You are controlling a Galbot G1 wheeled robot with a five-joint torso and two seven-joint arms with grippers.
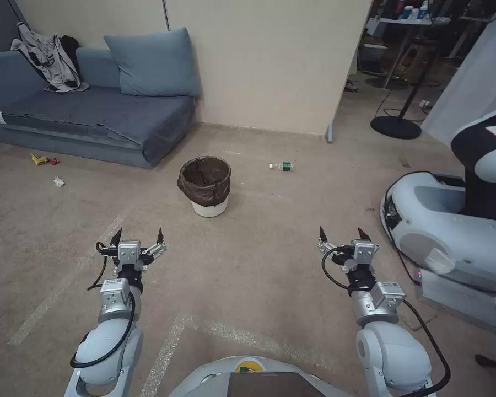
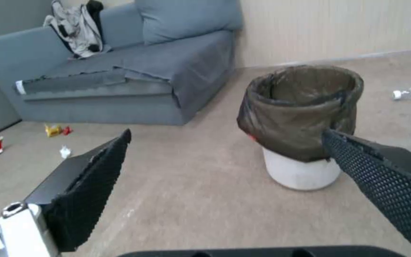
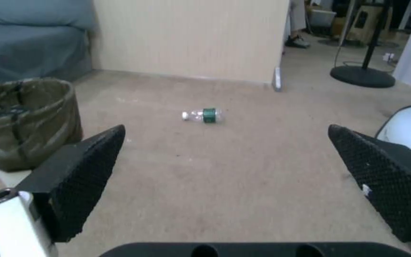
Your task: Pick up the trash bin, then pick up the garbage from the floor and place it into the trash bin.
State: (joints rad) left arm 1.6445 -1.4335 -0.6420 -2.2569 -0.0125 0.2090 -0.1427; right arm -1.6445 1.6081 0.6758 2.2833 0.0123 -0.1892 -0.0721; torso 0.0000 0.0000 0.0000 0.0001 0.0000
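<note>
The trash bin (image 1: 204,186) is set upright on the floor (image 1: 270,248), ahead of centre. A bottle (image 1: 281,166) is laid beyond it to the right, near the wall. Small litter (image 1: 44,161) is scattered far left, before the sofa (image 1: 93,116), well apart from the bin.

A mock living room set up inside a robotics lab is shown. At upper left a blue-grey sofa (image 1: 93,118) with a cushion (image 1: 151,63) is placed on beige carpet (image 1: 259,264) against a free-standing partition wall (image 1: 270,60); round-based tables are seen at upper right, another robot's base (image 1: 452,231) at right.
</note>
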